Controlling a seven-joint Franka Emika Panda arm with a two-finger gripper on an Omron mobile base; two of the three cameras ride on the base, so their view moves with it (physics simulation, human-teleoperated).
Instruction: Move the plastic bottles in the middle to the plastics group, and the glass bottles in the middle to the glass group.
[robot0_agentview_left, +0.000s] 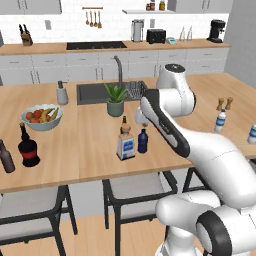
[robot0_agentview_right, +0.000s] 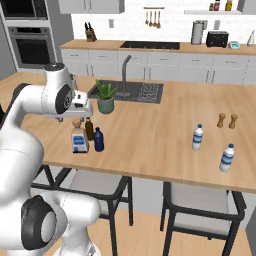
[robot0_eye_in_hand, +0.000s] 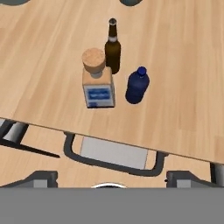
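Observation:
Three bottles stand together in the middle of the wooden counter (robot0_agentview_left: 75, 150). One is a square clear bottle (robot0_eye_in_hand: 98, 85) (robot0_agentview_left: 125, 145) (robot0_agentview_right: 79, 141) with a blue-white label and tan stopper. Behind it is a slim brown bottle (robot0_eye_in_hand: 113, 50) (robot0_agentview_right: 89, 129). Beside it is a stubby dark-blue bottle (robot0_eye_in_hand: 137, 85) (robot0_agentview_left: 143, 141) (robot0_agentview_right: 99, 140). My gripper (robot0_eye_in_hand: 112, 178) (robot0_agentview_right: 81, 114) hovers above them, open and holding nothing. The plastics group is two white bottles (robot0_agentview_right: 198, 137) (robot0_agentview_right: 227, 158) at the right. At the left stands the glass group, a round black bottle (robot0_agentview_left: 27, 147) and a dark-brown bottle (robot0_agentview_left: 6, 156).
A potted plant (robot0_agentview_left: 115, 100) and the sink (robot0_agentview_left: 95, 92) lie just behind the middle bottles. A fruit bowl (robot0_agentview_left: 42, 116) and a grey soap dispenser (robot0_agentview_left: 62, 93) are at the left. Two wooden-topped shakers (robot0_agentview_right: 227, 120) stand behind the white bottles. Stools (robot0_eye_in_hand: 113, 153) sit under the counter's near edge.

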